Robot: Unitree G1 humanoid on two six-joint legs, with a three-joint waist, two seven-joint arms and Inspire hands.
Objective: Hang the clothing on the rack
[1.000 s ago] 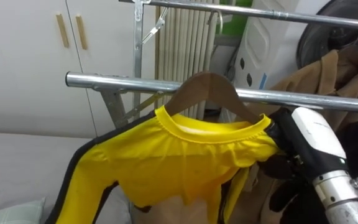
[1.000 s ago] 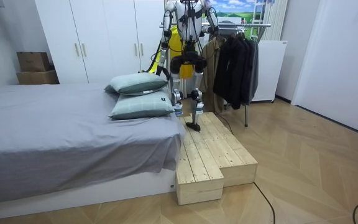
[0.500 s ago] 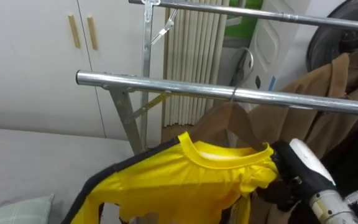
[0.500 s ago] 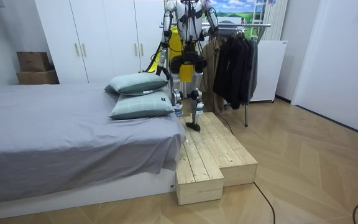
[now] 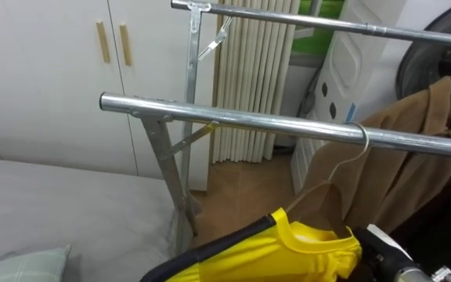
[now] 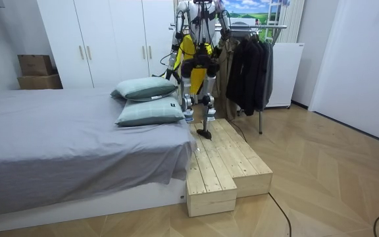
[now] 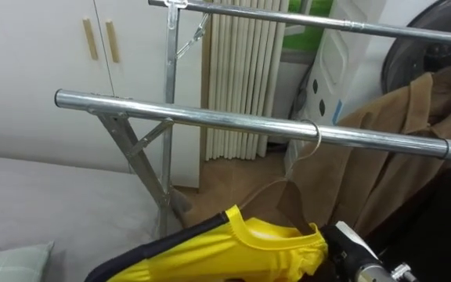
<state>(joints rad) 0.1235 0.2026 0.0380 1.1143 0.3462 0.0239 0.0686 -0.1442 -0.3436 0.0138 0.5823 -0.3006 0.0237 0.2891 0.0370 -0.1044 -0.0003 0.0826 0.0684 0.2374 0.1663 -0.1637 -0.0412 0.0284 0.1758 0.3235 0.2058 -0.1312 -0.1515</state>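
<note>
Yellow shirt on wooden hanger, hook over the front rail.
Cloth looks light, limp and slippery, so grip the stiff hanger shoulder. Right hand at the collar; can't tell the fingers.

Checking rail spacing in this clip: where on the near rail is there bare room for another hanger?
The near rail is bare from its left end to the hanger hook carrying the yellow shirt. Right of the hook it is crowded: the brown coat hangs close behind the rail there.
</note>
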